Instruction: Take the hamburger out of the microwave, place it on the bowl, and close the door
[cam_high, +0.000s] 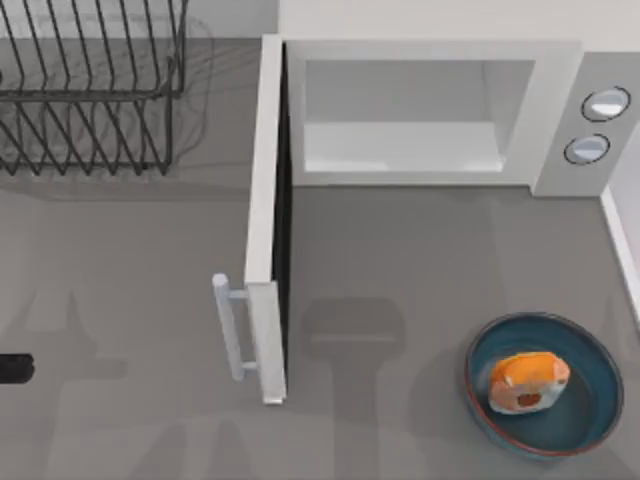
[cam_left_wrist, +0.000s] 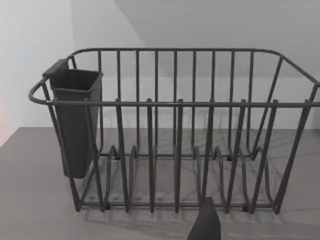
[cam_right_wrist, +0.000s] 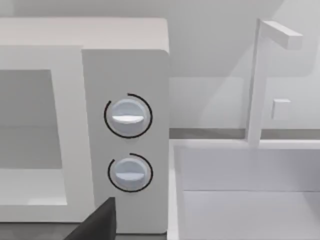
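Hamburger (cam_high: 528, 383) resting in bowl (cam_high: 545, 385), microwave (cam_high: 430, 110) cavity bare, door (cam_high: 268, 215) wide open awaiting closing; cannot tell either gripper's state, left arm (cam_high: 15, 368) seemingly parked at table's left edge

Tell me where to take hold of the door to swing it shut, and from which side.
Take the door by its white bar handle, near the free edge farthest from the microwave. It stands off the panel's outer face on posts, leaving a gap for a finger. Come from the table's left, probably with the left tool, then push rightward.
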